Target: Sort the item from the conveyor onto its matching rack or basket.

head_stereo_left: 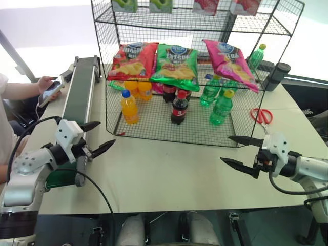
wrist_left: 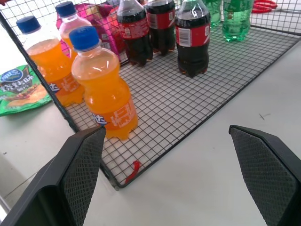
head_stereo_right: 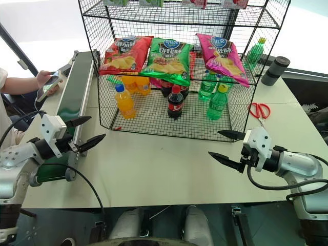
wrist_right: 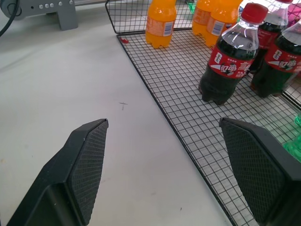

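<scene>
The item, a magenta-pink crisp bag [head_stereo_left: 229, 62], lies tilted on the middle tier of the black wire rack [head_stereo_left: 169, 139], at that tier's right end. The conveyor [head_stereo_left: 82, 87], with its dark green belt, runs along the table's left side. My left gripper [head_stereo_left: 105, 134] hovers open and empty beside the conveyor's near end, pointing at the rack's front left corner. My right gripper [head_stereo_left: 225, 148] stands open and empty over the table in front of the rack's right corner. The wrist views show each gripper's jaws spread wide, left [wrist_left: 167, 136] and right [wrist_right: 163, 123].
A red bag [head_stereo_left: 134, 60] and a green bag [head_stereo_left: 177, 64] share the middle tier. Orange [head_stereo_left: 129, 107], cola [head_stereo_left: 179, 107] and green bottles [head_stereo_left: 221, 107] stand on the bottom tier. Red scissors [head_stereo_left: 262, 115] and a dark cup [head_stereo_left: 278, 76] lie right of the rack. A person's hand [head_stereo_left: 48, 89] holds a phone at the far left.
</scene>
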You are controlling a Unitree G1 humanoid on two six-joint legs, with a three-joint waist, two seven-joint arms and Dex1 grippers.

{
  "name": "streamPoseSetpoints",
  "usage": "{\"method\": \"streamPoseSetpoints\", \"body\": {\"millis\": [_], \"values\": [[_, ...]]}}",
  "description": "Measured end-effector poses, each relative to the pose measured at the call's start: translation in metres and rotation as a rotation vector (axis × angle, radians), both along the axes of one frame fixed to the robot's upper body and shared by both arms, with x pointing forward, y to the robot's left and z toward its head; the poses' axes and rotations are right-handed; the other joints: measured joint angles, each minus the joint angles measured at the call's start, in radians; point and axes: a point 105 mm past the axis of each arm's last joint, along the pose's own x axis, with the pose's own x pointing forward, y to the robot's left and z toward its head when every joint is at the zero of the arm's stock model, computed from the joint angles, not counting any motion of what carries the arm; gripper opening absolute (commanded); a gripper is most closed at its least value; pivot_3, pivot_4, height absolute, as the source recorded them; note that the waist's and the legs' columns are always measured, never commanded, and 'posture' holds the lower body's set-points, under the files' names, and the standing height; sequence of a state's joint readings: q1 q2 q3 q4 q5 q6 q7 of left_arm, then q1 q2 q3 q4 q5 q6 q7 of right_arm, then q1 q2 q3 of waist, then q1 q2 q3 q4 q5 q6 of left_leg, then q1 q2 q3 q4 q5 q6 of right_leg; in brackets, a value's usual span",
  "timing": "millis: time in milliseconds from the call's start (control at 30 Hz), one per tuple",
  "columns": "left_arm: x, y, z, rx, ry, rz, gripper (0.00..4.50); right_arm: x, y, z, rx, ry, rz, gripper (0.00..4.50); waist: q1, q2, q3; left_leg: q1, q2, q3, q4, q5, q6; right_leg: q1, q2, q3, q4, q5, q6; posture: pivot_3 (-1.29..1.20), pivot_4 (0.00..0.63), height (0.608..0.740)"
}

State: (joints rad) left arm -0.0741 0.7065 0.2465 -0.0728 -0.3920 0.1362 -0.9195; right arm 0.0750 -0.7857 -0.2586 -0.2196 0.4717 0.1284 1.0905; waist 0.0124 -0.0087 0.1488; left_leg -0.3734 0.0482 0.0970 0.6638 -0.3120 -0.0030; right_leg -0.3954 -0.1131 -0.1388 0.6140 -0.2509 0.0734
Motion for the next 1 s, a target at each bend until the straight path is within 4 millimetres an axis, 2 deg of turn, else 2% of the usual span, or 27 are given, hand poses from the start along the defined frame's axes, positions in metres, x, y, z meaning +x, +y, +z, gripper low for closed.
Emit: {"method": "streamPoseSetpoints", "body": {"millis": [467, 700, 1000], "values": [[0.019, -0.010, -0.001, 0.004, -0.023, -0.044, 4.50, -0.001, -0.009, -0.003, -0.032, -0.018, -0.057, 3.94, 0.000, 0.000, 0.000, 0.001, 0.000, 0.000, 0.000, 0.000, 0.000, 0.000, 0.000, 0.000, 0.001, 0.000, 0.000, 0.00, 0.150, 0.740], [0.022, -0.011, 0.000, 0.010, -0.032, -0.057, 4.50, 0.000, -0.010, -0.003, -0.035, -0.022, -0.072, 3.94, 0.000, 0.000, 0.000, 0.000, 0.000, 0.001, 0.000, 0.000, 0.000, 0.000, 0.000, 0.000, 0.000, 0.000, 0.000, 0.00, 0.150, 0.740], [0.022, -0.013, -0.001, 0.014, -0.060, -0.060, 4.50, 0.022, -0.011, -0.003, -0.099, -0.056, -0.146, 3.94, 0.000, 0.000, 0.000, 0.001, 0.000, 0.001, 0.000, 0.000, -0.001, 0.000, 0.000, 0.000, 0.001, 0.000, 0.000, 0.00, 0.150, 0.740]]}}
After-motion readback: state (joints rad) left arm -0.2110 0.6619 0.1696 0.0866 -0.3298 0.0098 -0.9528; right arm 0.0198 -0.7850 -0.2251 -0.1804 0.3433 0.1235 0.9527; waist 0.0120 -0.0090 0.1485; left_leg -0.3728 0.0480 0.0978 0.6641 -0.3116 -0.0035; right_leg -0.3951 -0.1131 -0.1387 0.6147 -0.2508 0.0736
